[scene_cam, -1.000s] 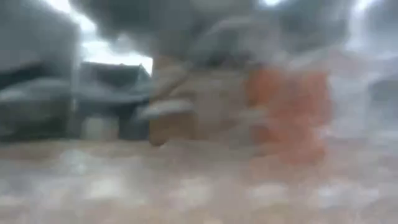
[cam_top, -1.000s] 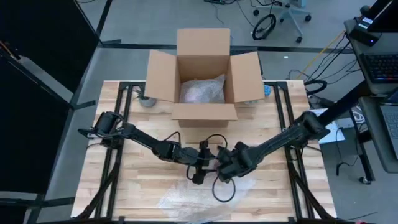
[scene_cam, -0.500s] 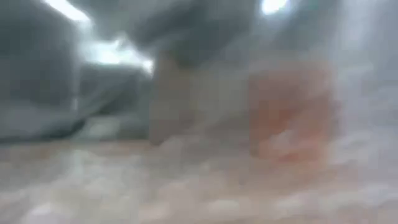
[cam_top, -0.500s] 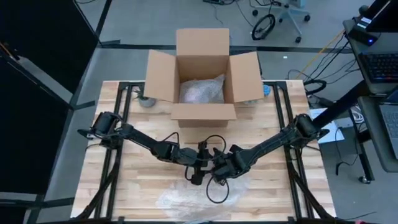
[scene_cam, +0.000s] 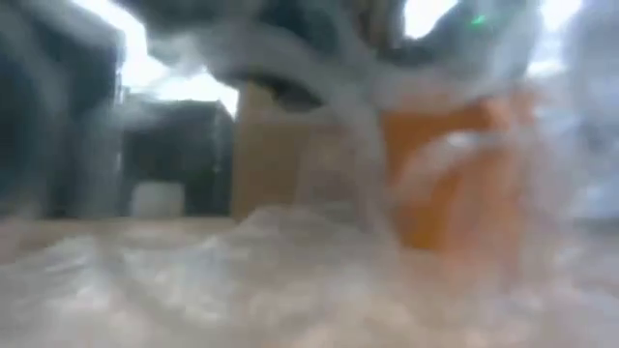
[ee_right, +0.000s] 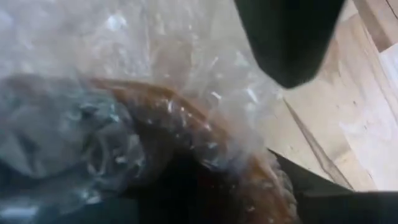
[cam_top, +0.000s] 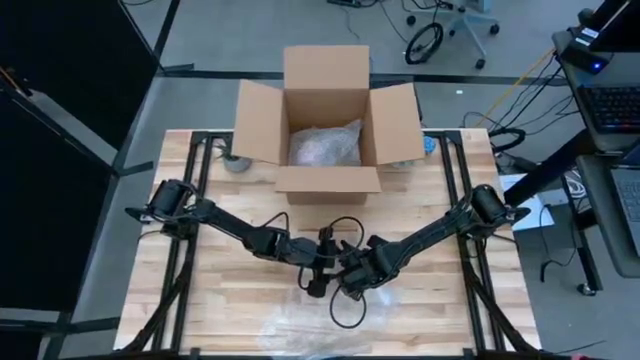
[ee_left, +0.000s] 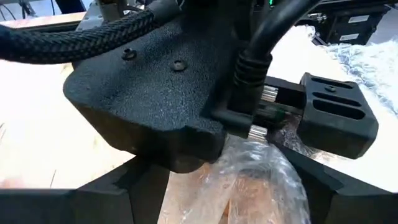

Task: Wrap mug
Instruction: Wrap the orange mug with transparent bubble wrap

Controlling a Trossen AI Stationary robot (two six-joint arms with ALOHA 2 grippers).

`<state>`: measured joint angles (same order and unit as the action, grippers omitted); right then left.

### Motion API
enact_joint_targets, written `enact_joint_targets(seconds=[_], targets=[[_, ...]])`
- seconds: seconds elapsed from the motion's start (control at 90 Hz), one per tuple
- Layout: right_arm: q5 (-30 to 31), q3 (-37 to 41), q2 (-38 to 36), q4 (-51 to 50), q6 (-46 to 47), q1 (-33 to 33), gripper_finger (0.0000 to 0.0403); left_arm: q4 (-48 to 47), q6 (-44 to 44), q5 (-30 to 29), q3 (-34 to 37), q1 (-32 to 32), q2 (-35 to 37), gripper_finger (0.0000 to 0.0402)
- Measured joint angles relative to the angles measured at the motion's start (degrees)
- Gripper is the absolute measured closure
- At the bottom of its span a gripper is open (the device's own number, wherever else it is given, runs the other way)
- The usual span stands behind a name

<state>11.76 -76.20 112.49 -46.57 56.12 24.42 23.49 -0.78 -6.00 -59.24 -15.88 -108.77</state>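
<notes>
Mid-wrap: the mug (scene_cam: pixel 440 179) sits in front of the box (cam_top: pixel 327 115), under bubble wrap (cam_top: pixel 300 325). Both pincers, left (cam_top: pixel 313 283) and right (cam_top: pixel 350 285), meet over it; their grip I cannot tell. Next, I judge, fold the loose wrap around.

My overhead view is evenly lit and sharp. Level with the table, everything is smeared, with bright glare overhead. Close before my right claw (ee_right: pixel 205 205), the bubble wrap (ee_right: pixel 93 74) blurs, speckled with glints.
</notes>
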Motion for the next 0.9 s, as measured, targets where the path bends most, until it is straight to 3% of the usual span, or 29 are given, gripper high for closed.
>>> enact_joint_targets(seconds=[0.089, 0.167, 0.244, 0.356, 0.522, 0.644, 0.9], targets=[[-0.2, 0.0, 0.0, 0.3, -0.2, 0.0, 0.0218, -0.1, 0.0, 0.0, 0.0, 0.0, 0.0, 0.0164], [-0.4, 0.0, 0.2, 1.1, -1.0, -0.1, 0.0223, -0.1, 0.0, 0.1, 0.0, 0.0, 0.0, 0.0164], [-0.9, 0.0, 0.2, 1.5, -1.8, -0.1, 0.0266, -0.1, 0.1, 0.1, 0.0, 0.0, 0.0, 0.0164], [-1.5, 0.1, 0.2, 2.5, -3.3, -0.4, 0.0369, -0.1, 0.4, 0.2, 0.0, 0.0, 0.0, 0.0164], [-2.5, 0.0, 0.1, 3.3, -3.0, -0.4, 0.0383, -0.2, 0.7, 0.4, 0.0, 0.0, 0.1, 0.0164], [-2.1, 0.0, 0.1, 3.6, -1.3, -0.3, 0.0359, -0.2, 0.4, 0.4, 0.0, 0.0, 0.1, 0.0164], [-1.7, 0.5, -3.3, 2.6, -1.3, -0.3, 0.0233, 0.0, 0.2, 0.7, 0.0, 0.0, 0.1, 0.0164]])
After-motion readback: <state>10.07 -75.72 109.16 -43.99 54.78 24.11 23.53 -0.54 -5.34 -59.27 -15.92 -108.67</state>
